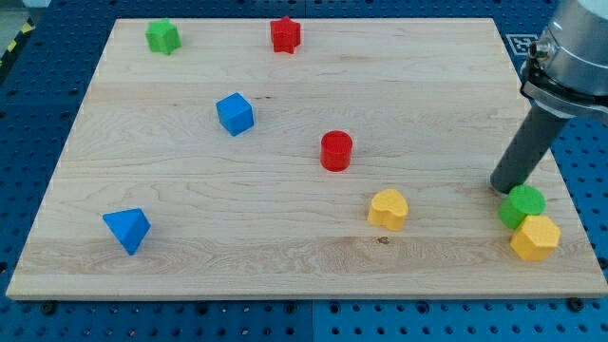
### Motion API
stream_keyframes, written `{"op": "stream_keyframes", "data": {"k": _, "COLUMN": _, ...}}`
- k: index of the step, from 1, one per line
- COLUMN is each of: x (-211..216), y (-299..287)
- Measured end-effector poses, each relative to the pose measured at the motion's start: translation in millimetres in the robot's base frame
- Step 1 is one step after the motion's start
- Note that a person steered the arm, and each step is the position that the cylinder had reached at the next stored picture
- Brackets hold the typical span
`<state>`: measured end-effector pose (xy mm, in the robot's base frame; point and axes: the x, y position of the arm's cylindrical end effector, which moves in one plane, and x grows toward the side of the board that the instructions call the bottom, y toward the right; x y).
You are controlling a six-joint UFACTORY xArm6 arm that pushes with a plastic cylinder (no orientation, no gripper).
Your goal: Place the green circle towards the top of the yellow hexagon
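The green circle (522, 205) sits near the board's right edge, low in the view. The yellow hexagon (536, 237) lies just below and slightly right of it, touching it. My tip (503, 187) stands on the board just up and left of the green circle, close against it. The dark rod rises from there toward the view's top right.
A yellow heart-shaped block (389, 209) lies left of the pair. A red cylinder (335, 151), a blue cube (235, 114), a blue triangular block (127, 230), a green star (163, 37) and a red star (285, 34) are spread over the wooden board (285, 266).
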<state>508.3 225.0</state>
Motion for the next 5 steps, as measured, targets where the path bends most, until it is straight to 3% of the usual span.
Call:
{"op": "stream_keyframes", "data": {"k": 1, "x": 0, "y": -3}}
{"op": "stream_keyframes", "data": {"k": 4, "x": -21, "y": -146}}
{"op": "stream_keyframes", "data": {"k": 5, "x": -21, "y": -157}}
